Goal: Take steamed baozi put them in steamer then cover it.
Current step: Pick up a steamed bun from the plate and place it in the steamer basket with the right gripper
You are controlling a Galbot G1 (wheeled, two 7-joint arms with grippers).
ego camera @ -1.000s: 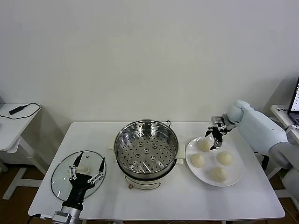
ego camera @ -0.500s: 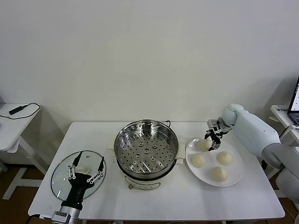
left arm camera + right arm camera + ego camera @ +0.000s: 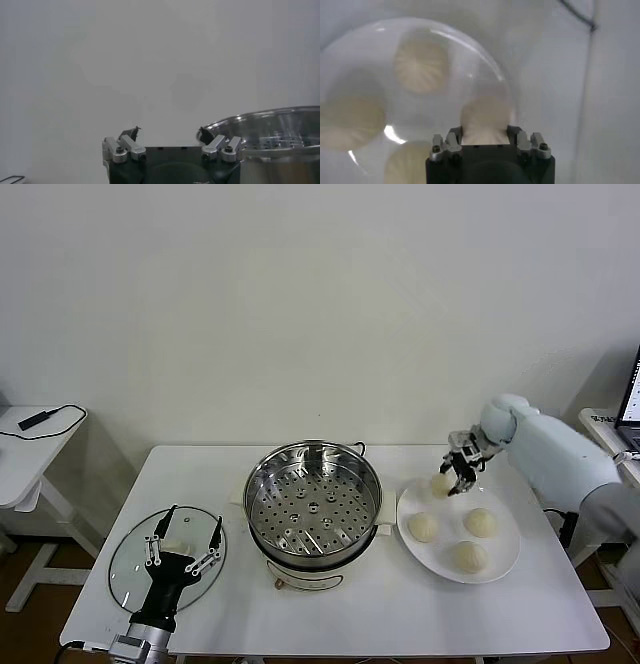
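So my right gripper (image 3: 453, 480) is clamped on one small cream-white pleated baozi (image 3: 441, 482), lifted just above the far-left rim of the flat round white plate (image 3: 505, 562) near the tabletop's right edge. The big shiny stainless-steel steamer (image 3: 314, 502) sits mid-table, straight to the left of the held bun. Left gripper (image 3: 184, 538) hangs spread wide over the clear glass lid (image 3: 128, 569) at the front-left corner.

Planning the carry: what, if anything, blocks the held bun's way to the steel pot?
Nothing visible. The right claw holds a cream-white pleated bun above the round white plate; the shiny stainless-steel steamer pot beside it is uncovered.
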